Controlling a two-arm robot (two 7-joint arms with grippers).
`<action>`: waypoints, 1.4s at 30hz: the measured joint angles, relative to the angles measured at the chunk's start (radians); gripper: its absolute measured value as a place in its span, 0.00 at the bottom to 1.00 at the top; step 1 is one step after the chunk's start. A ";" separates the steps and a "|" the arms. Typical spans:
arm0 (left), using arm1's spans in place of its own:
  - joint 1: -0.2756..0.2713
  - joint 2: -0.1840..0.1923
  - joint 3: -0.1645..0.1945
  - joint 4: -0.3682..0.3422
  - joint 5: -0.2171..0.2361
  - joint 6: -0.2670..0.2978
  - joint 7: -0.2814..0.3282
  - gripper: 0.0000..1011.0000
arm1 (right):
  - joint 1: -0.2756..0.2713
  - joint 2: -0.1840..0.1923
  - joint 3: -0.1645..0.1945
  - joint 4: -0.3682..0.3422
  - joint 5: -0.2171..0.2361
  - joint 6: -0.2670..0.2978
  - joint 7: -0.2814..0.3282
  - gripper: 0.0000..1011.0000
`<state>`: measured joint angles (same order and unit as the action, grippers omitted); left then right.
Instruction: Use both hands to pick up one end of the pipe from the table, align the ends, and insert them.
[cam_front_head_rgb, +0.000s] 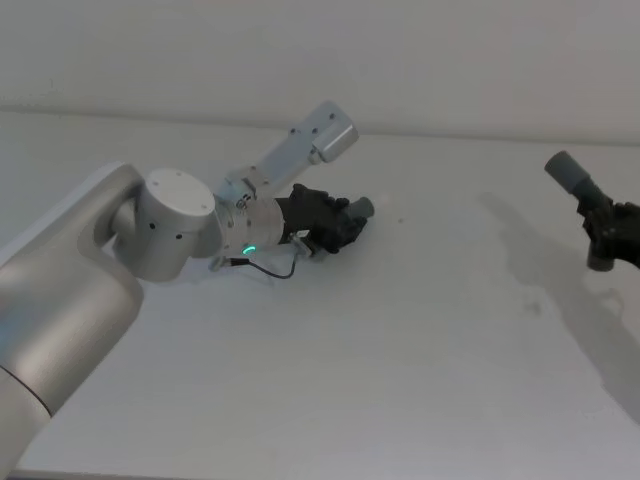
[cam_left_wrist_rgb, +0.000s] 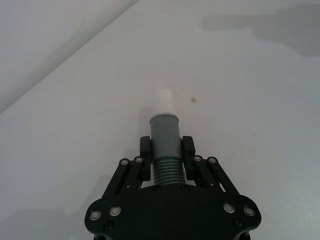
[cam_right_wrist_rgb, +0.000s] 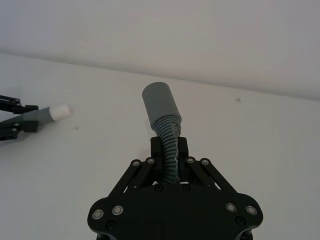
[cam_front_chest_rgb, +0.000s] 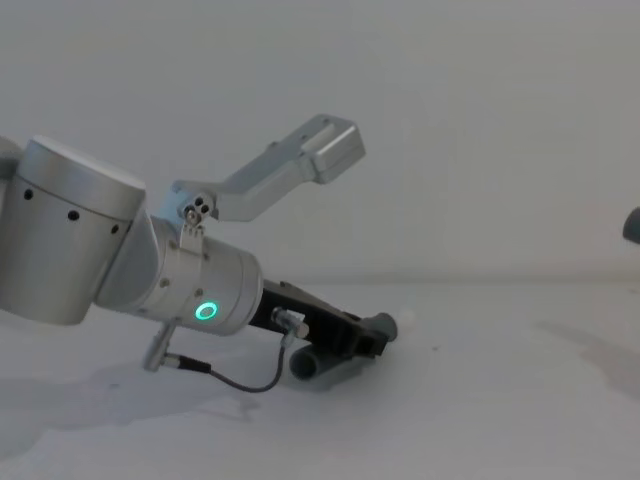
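My left gripper (cam_front_head_rgb: 348, 222) (cam_left_wrist_rgb: 165, 150) hangs low over the table (cam_front_head_rgb: 400, 350), shut on the ribbed section of one pipe piece (cam_left_wrist_rgb: 165, 169). The piece's grey collar (cam_left_wrist_rgb: 165, 132) and white tip (cam_left_wrist_rgb: 163, 99) stick out beyond the fingers. In the chest view the left gripper (cam_front_chest_rgb: 352, 335) tilts down, with the white tip (cam_front_chest_rgb: 406, 325) near the surface and the piece's rear end (cam_front_chest_rgb: 305, 362) below it. At the far right, my right gripper (cam_front_head_rgb: 598, 222) (cam_right_wrist_rgb: 169, 150) is raised and shut on the ribbed part of the other pipe piece (cam_right_wrist_rgb: 170, 135), whose round grey mouth (cam_right_wrist_rgb: 159, 102) (cam_front_head_rgb: 563, 168) points up and left. The two ends are far apart.
The silver left arm (cam_front_head_rgb: 170, 225) with its green ring (cam_front_chest_rgb: 207, 311) and thin cable (cam_front_chest_rgb: 240, 385) takes up the left side. A wall (cam_front_head_rgb: 320, 50) rises behind the table. Soft shadows (cam_front_head_rgb: 540, 280) lie on the bare surface between the grippers.
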<state>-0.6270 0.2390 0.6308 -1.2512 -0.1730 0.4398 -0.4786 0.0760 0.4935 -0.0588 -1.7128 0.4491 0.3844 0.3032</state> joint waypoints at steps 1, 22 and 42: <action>-0.004 0.001 0.002 0.000 0.001 -0.004 -0.009 0.35 | -0.001 0.006 0.002 -0.001 0.002 -0.004 0.008 0.16; -0.117 0.073 0.093 -0.007 0.044 -0.036 -0.202 0.35 | 0.015 0.190 -0.003 0.048 0.047 -0.143 0.309 0.16; -0.209 0.147 0.145 -0.010 0.015 -0.199 -0.427 0.35 | 0.098 0.295 -0.099 0.151 0.072 -0.238 0.598 0.16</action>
<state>-0.8363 0.3859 0.7758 -1.2613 -0.1582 0.2412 -0.9057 0.1736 0.7886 -0.1576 -1.5615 0.5211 0.1464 0.9012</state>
